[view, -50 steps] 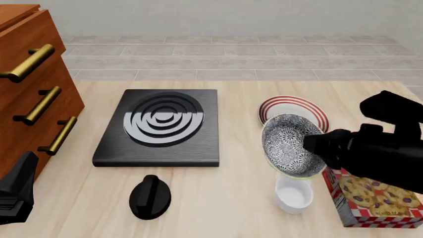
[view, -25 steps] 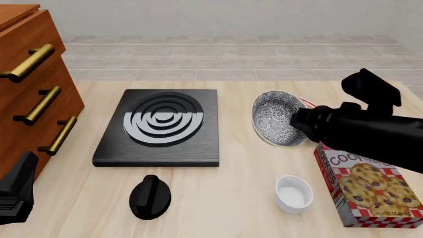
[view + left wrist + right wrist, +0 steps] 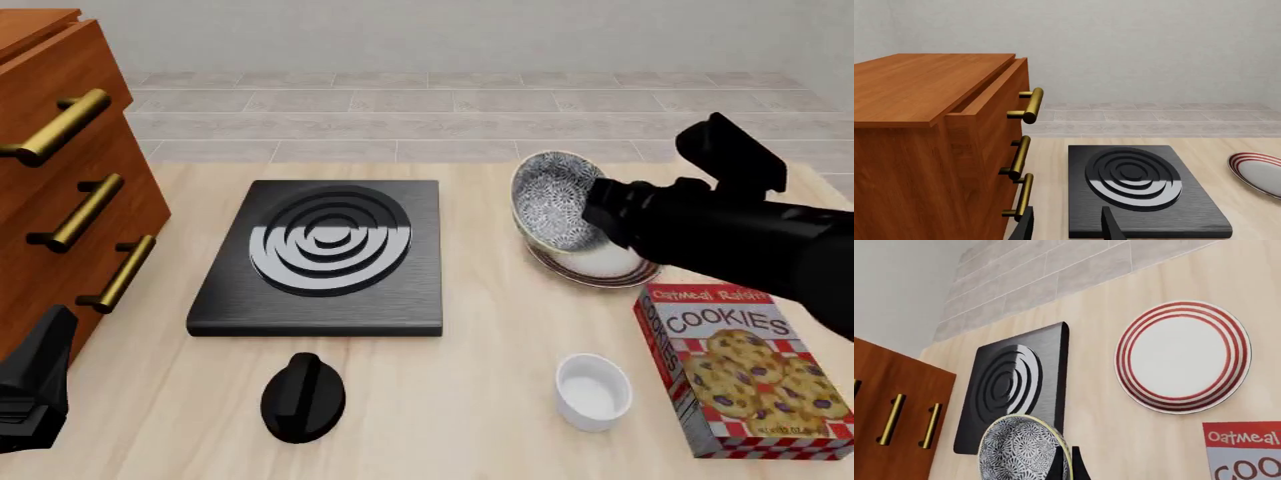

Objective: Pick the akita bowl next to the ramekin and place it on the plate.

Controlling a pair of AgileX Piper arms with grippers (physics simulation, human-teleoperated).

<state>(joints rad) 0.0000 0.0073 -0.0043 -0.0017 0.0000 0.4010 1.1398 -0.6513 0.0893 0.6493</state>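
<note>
At the far left the left gripper [image 3: 34,395] sits where it was beside the wooden drawer cabinet [image 3: 60,170], its fingers parted and empty, and the black stove burner [image 3: 324,255] has not moved. The akita bowl [image 3: 554,214], tipped on its side, has shifted back since half a second ago and hangs over the plate [image 3: 607,268], pinched at its rim by the right gripper [image 3: 597,215]. The ramekin [image 3: 593,391] stands alone near the cookie box [image 3: 742,368].
</note>
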